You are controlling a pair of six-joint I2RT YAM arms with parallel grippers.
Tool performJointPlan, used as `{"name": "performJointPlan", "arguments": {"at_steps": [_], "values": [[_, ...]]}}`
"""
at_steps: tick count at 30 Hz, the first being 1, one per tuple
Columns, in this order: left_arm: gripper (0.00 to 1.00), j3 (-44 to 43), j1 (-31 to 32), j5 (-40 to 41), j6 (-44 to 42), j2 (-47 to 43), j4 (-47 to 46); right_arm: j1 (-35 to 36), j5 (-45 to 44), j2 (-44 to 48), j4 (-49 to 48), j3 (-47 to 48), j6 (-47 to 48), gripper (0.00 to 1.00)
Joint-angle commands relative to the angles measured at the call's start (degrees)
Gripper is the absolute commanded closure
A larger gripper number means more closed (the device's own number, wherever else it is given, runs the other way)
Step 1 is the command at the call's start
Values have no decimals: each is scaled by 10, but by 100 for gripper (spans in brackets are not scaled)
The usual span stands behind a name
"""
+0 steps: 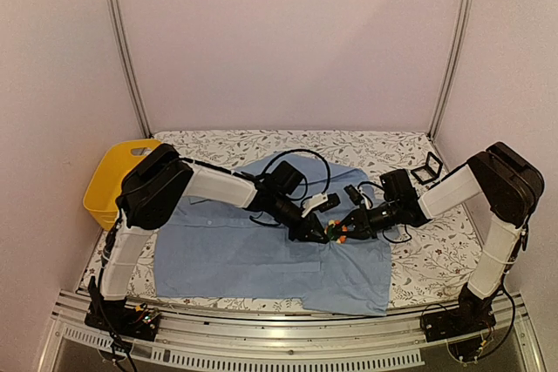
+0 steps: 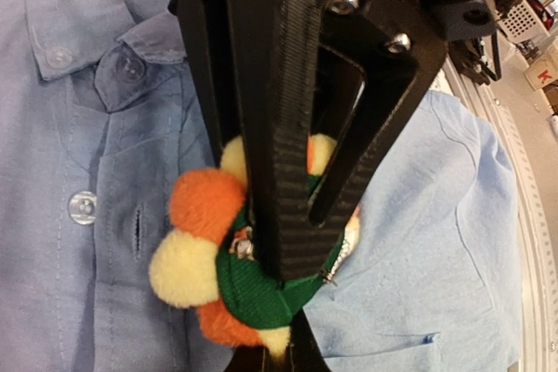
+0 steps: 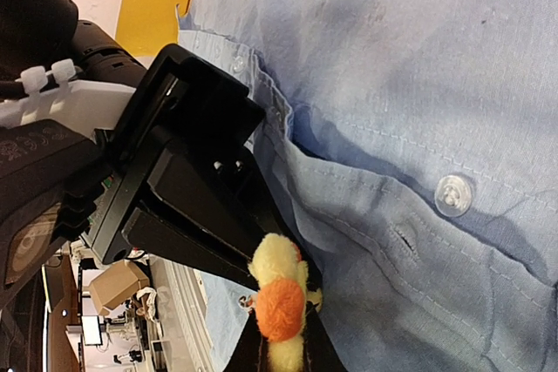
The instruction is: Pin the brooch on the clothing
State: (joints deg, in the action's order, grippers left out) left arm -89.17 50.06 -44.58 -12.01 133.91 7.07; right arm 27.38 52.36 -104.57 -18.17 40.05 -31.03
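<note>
The light blue shirt [image 1: 235, 250] lies flat on the table, its button placket and buttonholes showing in the left wrist view [image 2: 105, 215] and the right wrist view [image 3: 410, 84]. The brooch [image 1: 336, 233], with orange and pale yellow pom-pom petals and a green back [image 2: 253, 289], hangs just above the shirt's middle. My right gripper [image 3: 283, 350] is shut on it from the right. My left gripper [image 1: 316, 231] meets it from the other side, its black fingers [image 2: 292, 145] closed on the brooch's green back. A small metal pin end [image 2: 241, 247] shows by the fingers.
A yellow plastic basket [image 1: 109, 182] stands at the table's left edge. A small black square frame [image 1: 427, 169] lies at the back right. Black cables [image 1: 305, 161] loop over the shirt's collar area. The floral tablecloth [image 1: 436, 250] shows to the right of the shirt.
</note>
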Motion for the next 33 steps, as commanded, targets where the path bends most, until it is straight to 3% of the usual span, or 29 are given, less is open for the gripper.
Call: {"name": "performJointPlan", "arguments": {"at_steps": [1, 3, 5, 19, 23, 29, 33], "values": [[100, -21, 13, -40, 8, -7, -13, 5, -3, -14, -27, -6, -6, 100], [97, -22, 13, -55, 18, -10, -16, 5, -3, -15, -29, -9, -7, 100], [87, -17, 13, -63, 33, -14, -31, 5, -2, -14, -33, -11, -8, 100], [73, -8, 14, -67, 56, -21, -72, 6, 7, -9, -34, -16, -16, 100], [76, -9, 14, -72, 58, -18, -86, 6, 10, -7, -34, -16, -16, 100], [100, -8, 16, -95, 69, -21, -95, 6, 14, -6, -34, -14, -13, 100], [100, 1, 15, -106, 72, -29, -94, 7, 15, -5, -34, -14, -12, 99]]}}
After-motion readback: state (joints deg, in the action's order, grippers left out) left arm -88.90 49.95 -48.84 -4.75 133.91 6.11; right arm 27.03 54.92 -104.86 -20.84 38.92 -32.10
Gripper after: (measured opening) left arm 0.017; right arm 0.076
